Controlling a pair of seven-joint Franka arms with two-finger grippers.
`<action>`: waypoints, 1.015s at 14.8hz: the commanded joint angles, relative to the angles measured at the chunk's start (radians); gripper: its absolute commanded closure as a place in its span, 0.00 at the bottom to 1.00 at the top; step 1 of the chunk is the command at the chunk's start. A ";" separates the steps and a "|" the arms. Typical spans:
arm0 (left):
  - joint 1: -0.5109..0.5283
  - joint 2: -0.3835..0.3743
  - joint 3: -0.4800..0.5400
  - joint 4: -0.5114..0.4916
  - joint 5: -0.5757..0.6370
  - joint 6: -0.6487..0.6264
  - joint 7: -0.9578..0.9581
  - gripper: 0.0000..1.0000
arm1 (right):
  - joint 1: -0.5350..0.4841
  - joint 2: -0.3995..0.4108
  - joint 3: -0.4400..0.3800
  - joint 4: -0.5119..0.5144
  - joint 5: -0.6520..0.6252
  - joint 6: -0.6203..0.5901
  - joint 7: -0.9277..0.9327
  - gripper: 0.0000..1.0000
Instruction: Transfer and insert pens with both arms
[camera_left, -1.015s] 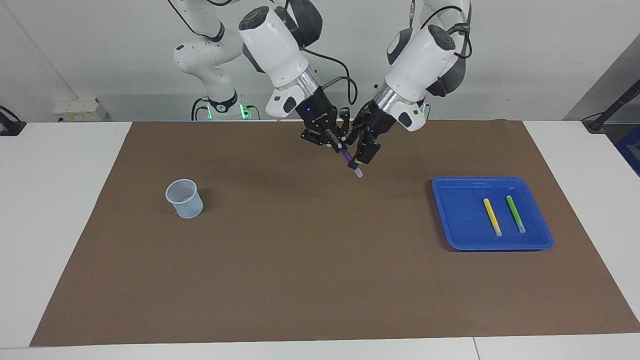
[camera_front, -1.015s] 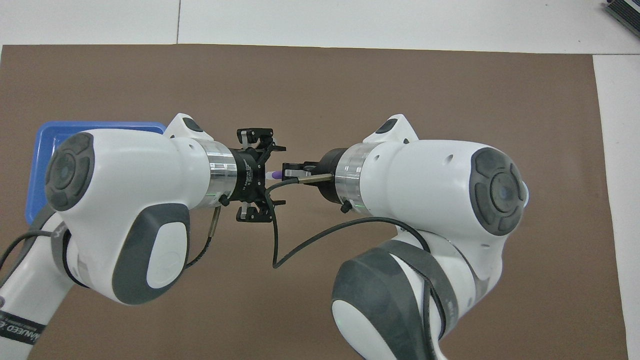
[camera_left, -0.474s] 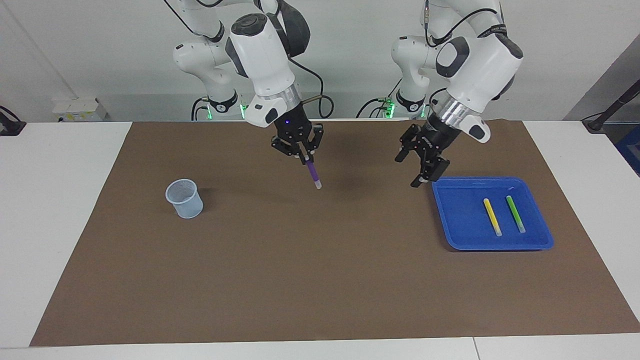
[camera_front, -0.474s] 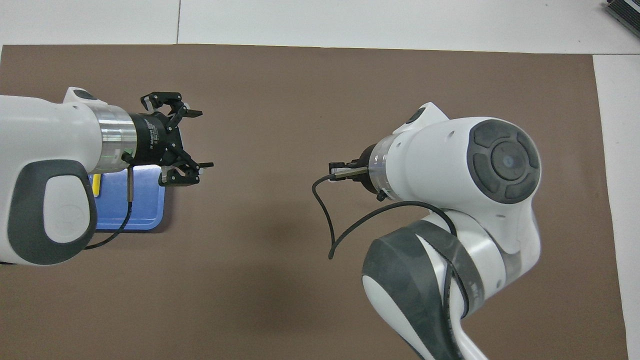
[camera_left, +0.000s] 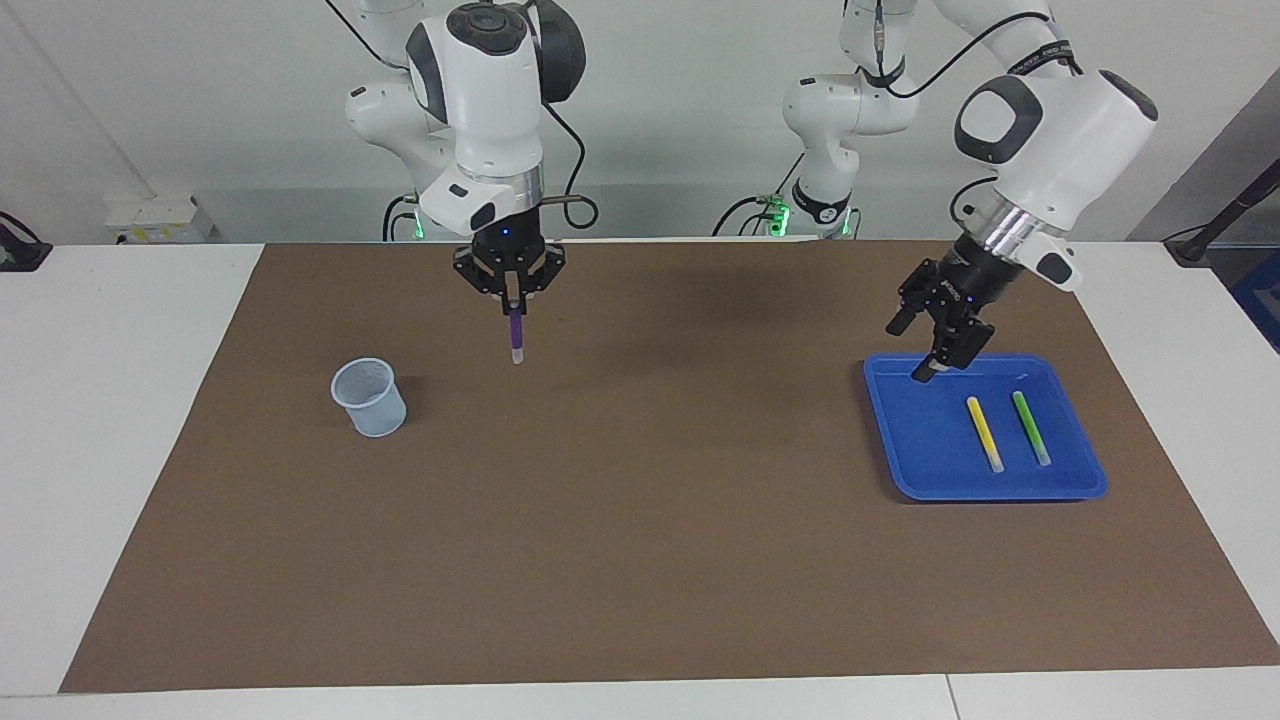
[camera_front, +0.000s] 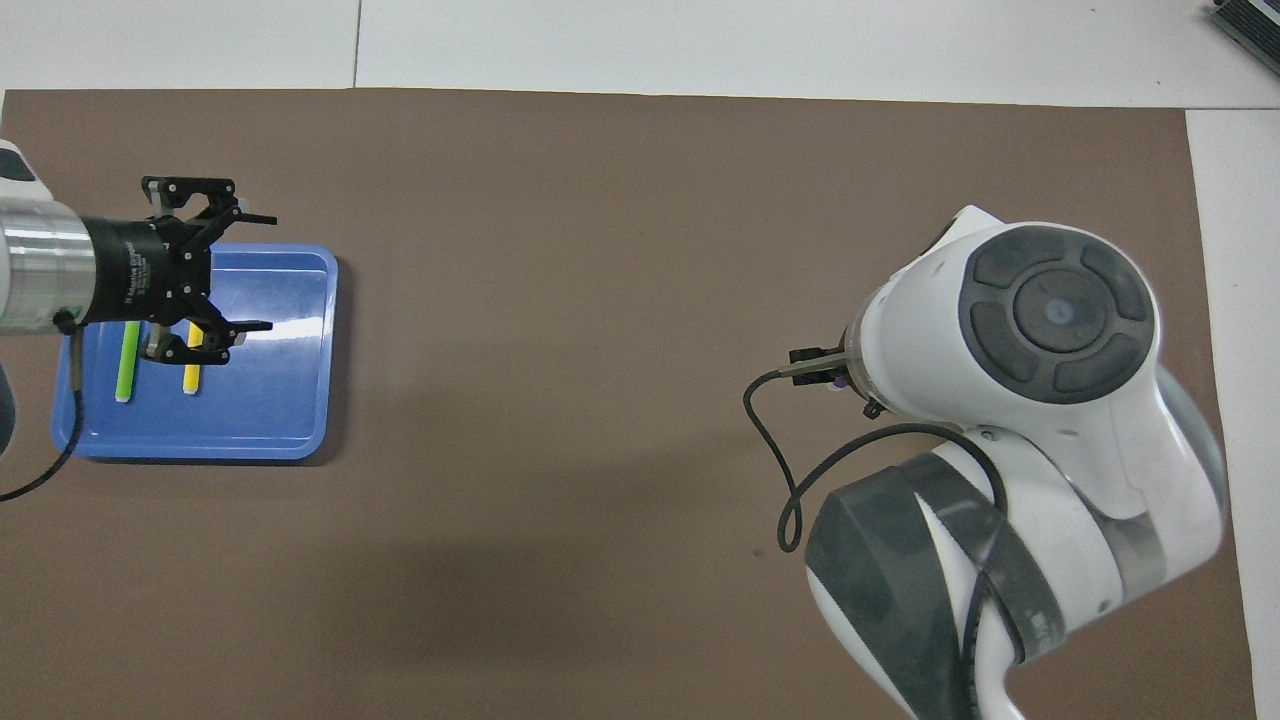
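Handover complete, the two arms had drawn apart within a second. On the brown mat, the slim yellow marker pen (camera_left: 985, 434) and the slim green marker pen (camera_left: 1031, 427) lay side by side, not touching, in the shallow blue plastic tray (camera_left: 1085, 489) toward the left arm's end of the table. The left arm's black two-finger gripper (camera_left: 935, 340), its fingers spread wide and empty, had swung from the table's middle to hang over the tray's edge, apparently to fetch another pen. The small pale mesh cup (camera_left: 369, 397) stood empty, as far as could be seen, toward the right arm's end. The right arm's black gripper (camera_left: 512, 296) had carried the slim purple marker pen (camera_left: 516, 335) away from the meeting point; its fingers were clamped on the pen's top, the pale cap end pointing down over bare mat short of the cup. Insertion likely came next.
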 joint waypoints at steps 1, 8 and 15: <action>0.060 -0.028 -0.011 -0.016 0.024 -0.057 0.239 0.00 | -0.049 -0.047 0.009 -0.059 -0.055 -0.021 -0.013 1.00; 0.103 0.022 -0.011 -0.022 0.193 -0.088 0.709 0.00 | -0.184 -0.193 0.011 -0.200 -0.056 0.029 -0.203 1.00; 0.124 0.125 -0.011 -0.036 0.317 -0.006 1.092 0.00 | -0.280 -0.265 0.006 -0.335 -0.046 0.147 -0.325 1.00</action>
